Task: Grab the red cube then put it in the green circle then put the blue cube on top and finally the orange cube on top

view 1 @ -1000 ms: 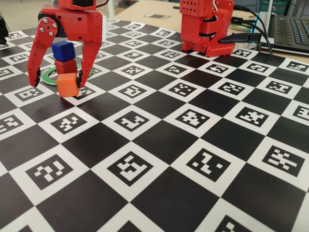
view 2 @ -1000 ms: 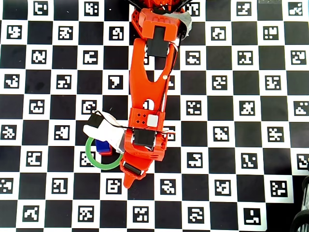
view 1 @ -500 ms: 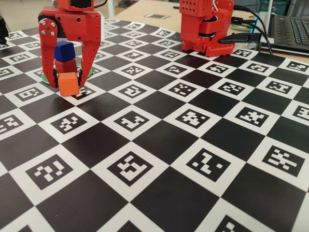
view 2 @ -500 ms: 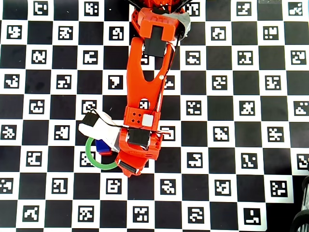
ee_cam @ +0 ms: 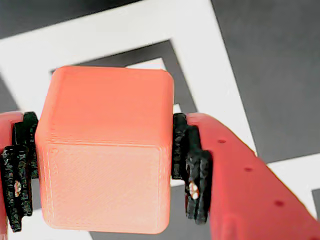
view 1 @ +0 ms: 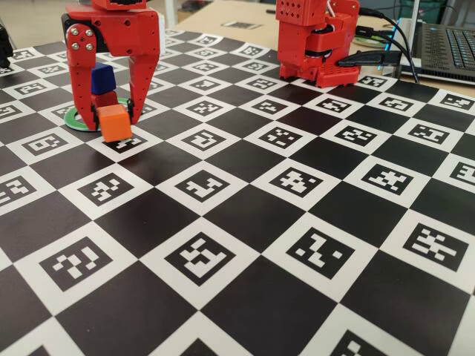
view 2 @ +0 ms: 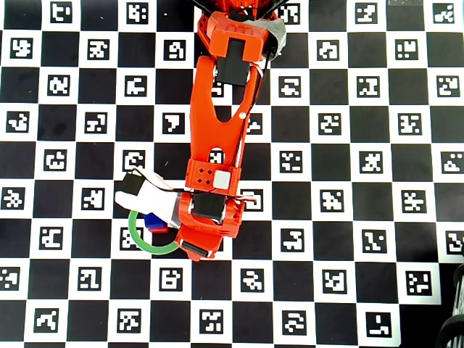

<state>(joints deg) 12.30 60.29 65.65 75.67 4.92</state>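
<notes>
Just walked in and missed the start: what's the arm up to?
The gripper is shut on the orange cube, just in front of the green circle. Inside the circle, the blue cube already sits on the red cube. The orange cube is not yet on the stack.

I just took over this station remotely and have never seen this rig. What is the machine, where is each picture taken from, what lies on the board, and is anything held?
It is one small red robot arm on a checkerboard mat printed with marker squares. The fixed view looks across the mat from low down, the overhead view looks straight down, and the wrist view rides on the arm.

On the mat lies a green circle. Inside it stands the red cube with the blue cube on top.

The gripper is shut on the orange cube; the wrist view shows its black pads pressing both sides. It is just beside the stack, not yet on it.
</notes>
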